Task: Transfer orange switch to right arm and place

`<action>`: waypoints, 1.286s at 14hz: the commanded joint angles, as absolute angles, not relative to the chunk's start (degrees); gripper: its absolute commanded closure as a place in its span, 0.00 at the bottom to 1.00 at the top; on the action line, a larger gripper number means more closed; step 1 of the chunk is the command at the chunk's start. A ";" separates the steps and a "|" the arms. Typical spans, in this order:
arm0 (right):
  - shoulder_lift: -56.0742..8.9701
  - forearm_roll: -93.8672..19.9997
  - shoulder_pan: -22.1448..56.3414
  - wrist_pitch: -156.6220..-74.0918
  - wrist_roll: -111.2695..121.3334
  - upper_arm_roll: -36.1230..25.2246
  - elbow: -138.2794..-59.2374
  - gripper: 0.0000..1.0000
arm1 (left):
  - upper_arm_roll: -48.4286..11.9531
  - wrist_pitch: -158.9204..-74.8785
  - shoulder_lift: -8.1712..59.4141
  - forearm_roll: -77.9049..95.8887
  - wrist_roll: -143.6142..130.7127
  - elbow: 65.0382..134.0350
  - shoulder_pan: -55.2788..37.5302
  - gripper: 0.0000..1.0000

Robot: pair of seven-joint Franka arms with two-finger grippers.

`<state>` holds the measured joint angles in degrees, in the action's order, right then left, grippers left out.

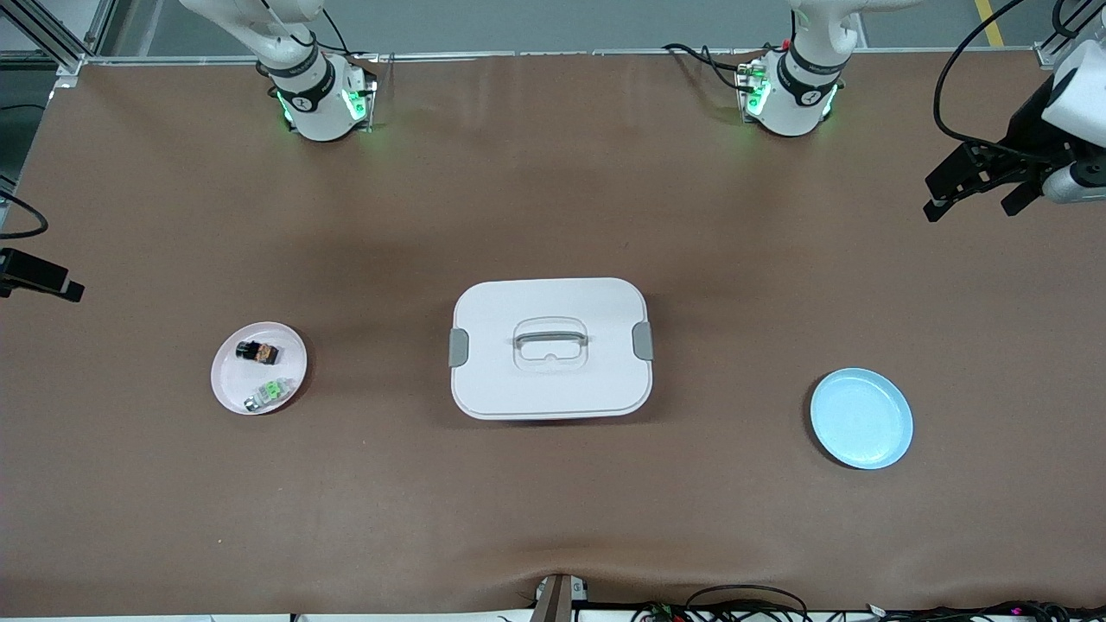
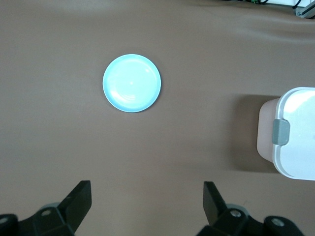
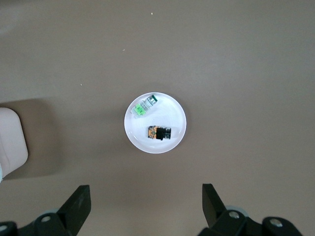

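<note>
The orange switch (image 1: 259,352), a tiny black block with an orange face, lies on a small pale pink plate (image 1: 233,380) toward the right arm's end of the table. It also shows in the right wrist view (image 3: 158,132) on that plate (image 3: 167,113). My right gripper (image 3: 146,196) is open and empty, high over bare table beside the plate; only a black part of it (image 1: 39,278) shows in the front view. My left gripper (image 1: 972,203) is open and empty, up over the left arm's end of the table; it also shows in the left wrist view (image 2: 147,196).
A small silver part with a green face (image 1: 268,393) lies on the same plate, nearer the front camera than the switch. A white lidded box with a handle (image 1: 501,380) stands mid-table. An empty light blue plate (image 1: 861,418) lies toward the left arm's end.
</note>
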<state>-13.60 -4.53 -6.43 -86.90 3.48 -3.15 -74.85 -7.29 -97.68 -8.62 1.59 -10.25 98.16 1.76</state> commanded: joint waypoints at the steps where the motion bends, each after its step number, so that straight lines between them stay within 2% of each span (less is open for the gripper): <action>1: -12.66 -4.13 -5.63 -86.31 2.46 -2.46 -75.41 0.00 | -7.65 -96.42 -8.96 2.55 -8.27 97.83 2.37 0.00; 4: -11.52 -4.31 -4.75 -83.50 2.46 -2.11 -75.32 0.00 | -7.30 -95.02 -8.35 2.02 0.77 96.86 2.46 0.00; 7: -9.85 -4.13 -1.43 -83.67 3.16 -2.81 -76.98 0.00 | -7.12 -94.31 -8.35 2.37 -2.00 96.86 2.46 0.00; 14: -1.33 -0.89 0.79 -92.01 7.19 -4.13 -89.90 0.00 | -7.65 -93.25 -7.91 1.76 -5.98 96.42 2.11 0.00; 18: -1.76 0.00 0.88 -91.41 7.39 -4.13 -86.76 0.00 | -7.65 -92.73 -6.94 1.67 -5.98 94.92 2.02 0.00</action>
